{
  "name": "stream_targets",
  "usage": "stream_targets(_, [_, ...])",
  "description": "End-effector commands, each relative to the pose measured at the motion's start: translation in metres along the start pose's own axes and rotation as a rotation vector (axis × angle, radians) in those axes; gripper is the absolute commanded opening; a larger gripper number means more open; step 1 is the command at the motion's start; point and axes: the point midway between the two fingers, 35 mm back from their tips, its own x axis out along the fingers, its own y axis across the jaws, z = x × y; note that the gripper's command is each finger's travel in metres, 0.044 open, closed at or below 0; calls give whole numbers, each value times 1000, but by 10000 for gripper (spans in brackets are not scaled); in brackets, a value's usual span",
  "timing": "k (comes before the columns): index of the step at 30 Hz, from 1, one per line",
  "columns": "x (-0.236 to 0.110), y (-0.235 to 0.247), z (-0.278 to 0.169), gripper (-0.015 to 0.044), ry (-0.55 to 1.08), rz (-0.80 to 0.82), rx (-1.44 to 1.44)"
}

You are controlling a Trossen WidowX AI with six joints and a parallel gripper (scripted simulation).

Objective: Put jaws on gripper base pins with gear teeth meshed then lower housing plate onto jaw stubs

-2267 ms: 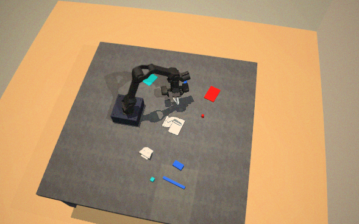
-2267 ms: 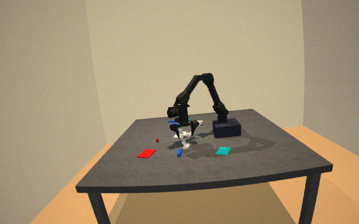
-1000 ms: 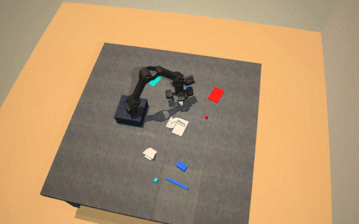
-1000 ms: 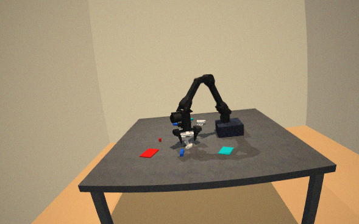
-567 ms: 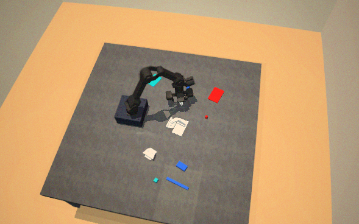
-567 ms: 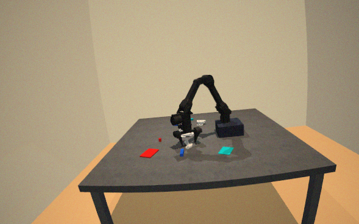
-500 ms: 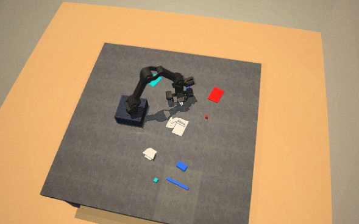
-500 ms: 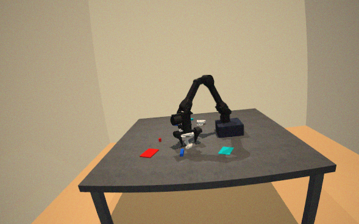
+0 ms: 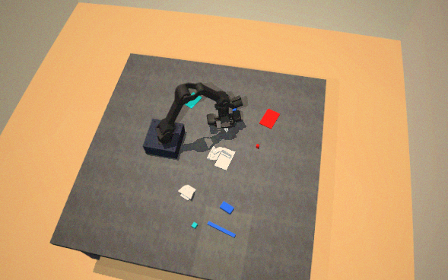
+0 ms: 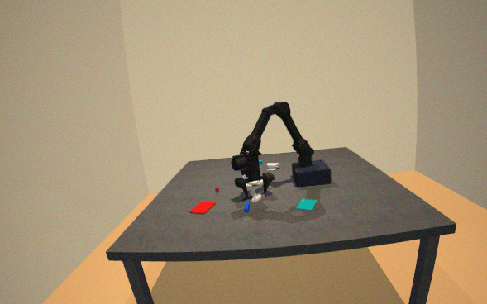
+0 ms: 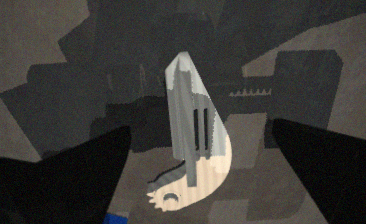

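Your bent black robot arm points its black two-fingered gripper [image 9: 224, 123] [image 10: 255, 193] [image 11: 201, 129] downward, spread wide and empty, above one white toothed jaw [image 9: 226, 129] [image 10: 255, 198] [image 11: 199, 175] (teeth visible).

Tabletop [image 9: 127, 198] [image 10: 345, 219]: dark grey, matt, mottled like stone or slate. Loose toothed jaw [image 11: 211, 185]: off-white, plastic-looking, matt, finely ribbed on its curved part. Red plate [image 9: 269, 119] [image 10: 202, 207]: flat-coloured, smooth. Gripper fingers: black, matt. Arm base [image 9: 163, 150] [image 10: 312, 175]: dark navy, faintly speckled.
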Motion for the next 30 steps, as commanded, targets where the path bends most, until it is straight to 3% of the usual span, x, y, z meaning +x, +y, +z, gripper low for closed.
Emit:
stream_targets(1, [1,0,0,440,-2,0,-4])
stream_targets(3, [1,0,0,440,-2,0,-4])
stream_targets(14, [0,0,0,151,0,0,0])
stream_targets(30, [0,0,0,134,0,0,0])
